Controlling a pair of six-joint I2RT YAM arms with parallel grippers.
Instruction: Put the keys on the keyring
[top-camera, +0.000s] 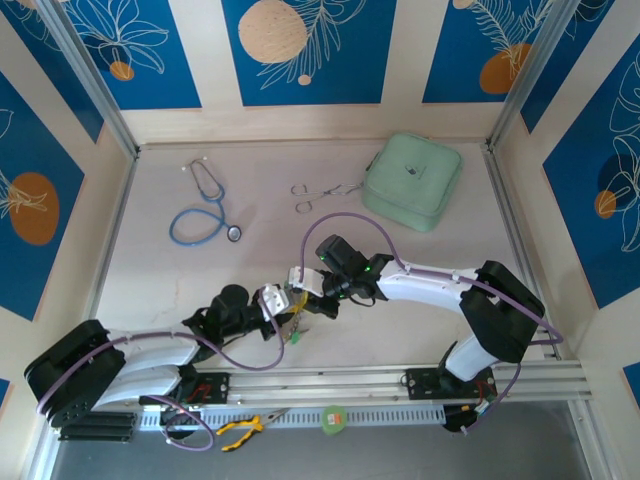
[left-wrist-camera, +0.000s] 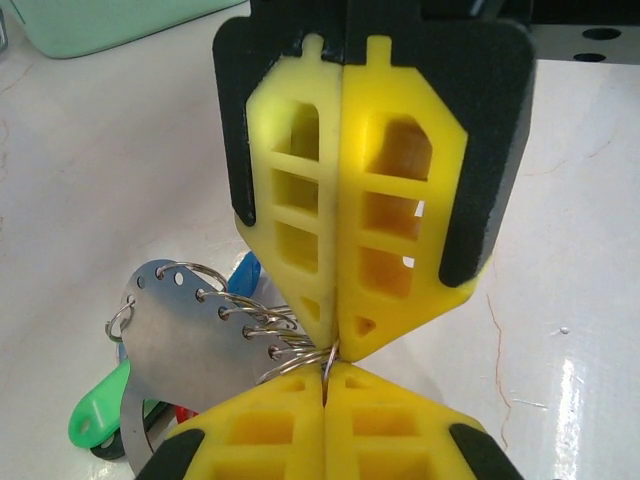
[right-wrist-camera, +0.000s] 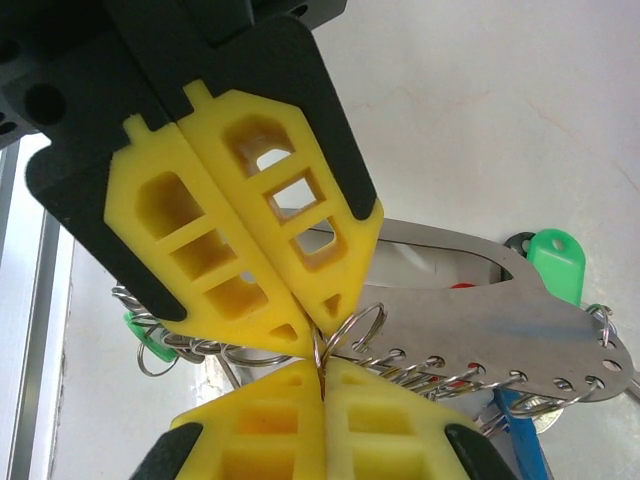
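My two grippers meet tip to tip just above the table near its front middle. The left gripper (top-camera: 283, 302) (left-wrist-camera: 327, 378) is shut, pinching a thin split ring (left-wrist-camera: 327, 357) at its tips. Facing it, the right gripper (top-camera: 303, 282) (right-wrist-camera: 322, 378) is also shut, on a small split ring (right-wrist-camera: 357, 322). Both rings belong to the keyring (left-wrist-camera: 180, 345) (right-wrist-camera: 520, 322), a flat steel loop with a row of holes holding several wire rings. Keys hang from it: a green head (left-wrist-camera: 98, 417) (right-wrist-camera: 556, 258) (top-camera: 296, 338), a blue one (left-wrist-camera: 244, 272) (right-wrist-camera: 522, 432), and a red one (left-wrist-camera: 184, 412) mostly hidden.
A blue stethoscope (top-camera: 205, 207) lies at the back left, steel forceps (top-camera: 316, 190) at the back middle, a mint-green pouch (top-camera: 412, 181) at the back right. The mounting rail (top-camera: 400, 380) runs along the near edge, with yellow pliers (top-camera: 245, 428) and a green roll (top-camera: 333, 418) below it.
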